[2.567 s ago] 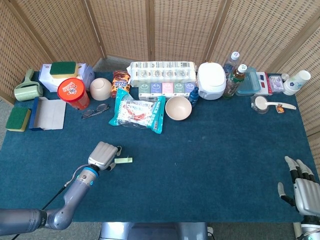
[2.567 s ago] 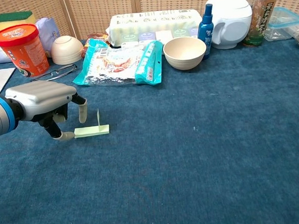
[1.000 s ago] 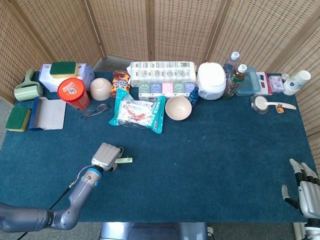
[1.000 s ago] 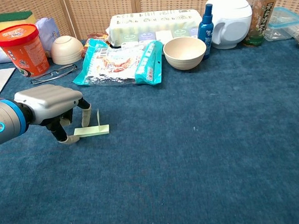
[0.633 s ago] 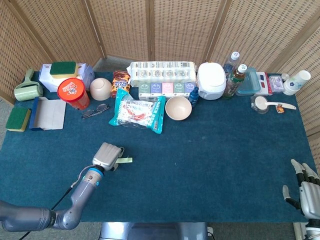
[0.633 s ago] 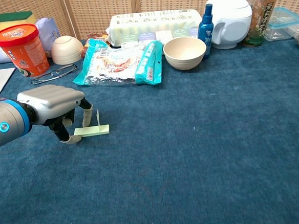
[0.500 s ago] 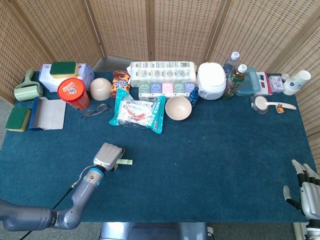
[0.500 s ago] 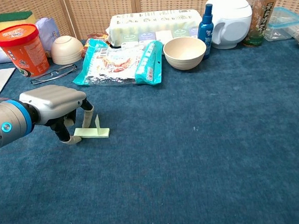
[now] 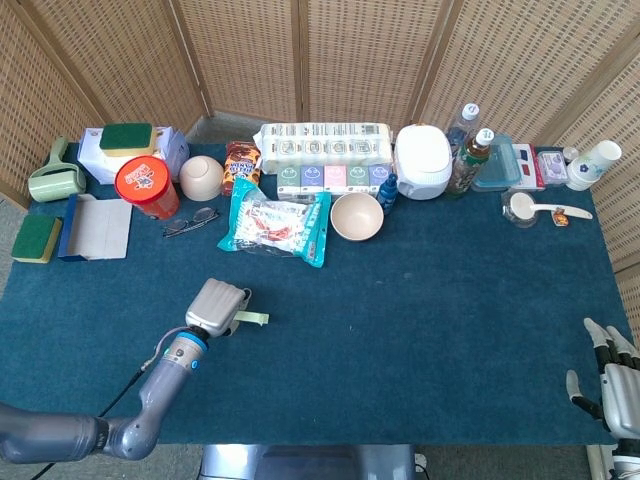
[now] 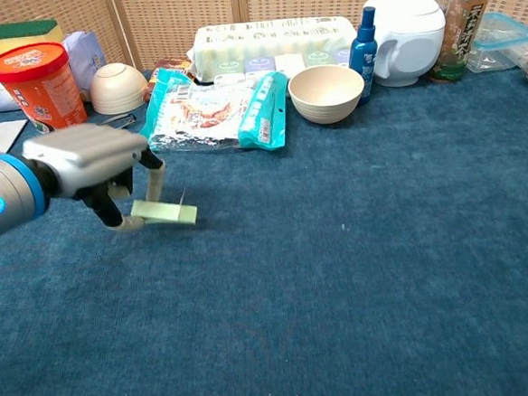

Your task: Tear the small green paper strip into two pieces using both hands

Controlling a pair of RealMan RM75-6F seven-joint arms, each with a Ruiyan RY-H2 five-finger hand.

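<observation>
Left hand (image 10: pixel 85 165): low over the near-left part of the tabletop (image 9: pixel 430 300), fingers pinched on the left end of the green paper strip (image 10: pixel 164 212); also seen in the head view (image 9: pixel 217 308).
Green paper strip: held at its left end, tilted, the rest sticking out to the right over the blue cloth; in the head view (image 9: pixel 252 318) it pokes out beside the hand.
Right hand (image 9: pixel 610 383): at the near-right corner by the tabletop's edge, fingers spread and holding nothing, well apart from the strip.
Behind the strip: snack bag (image 10: pixel 211 108), beige bowl (image 10: pixel 326 92), red tub (image 10: pixel 38 83), glasses (image 9: pixel 190 221).
</observation>
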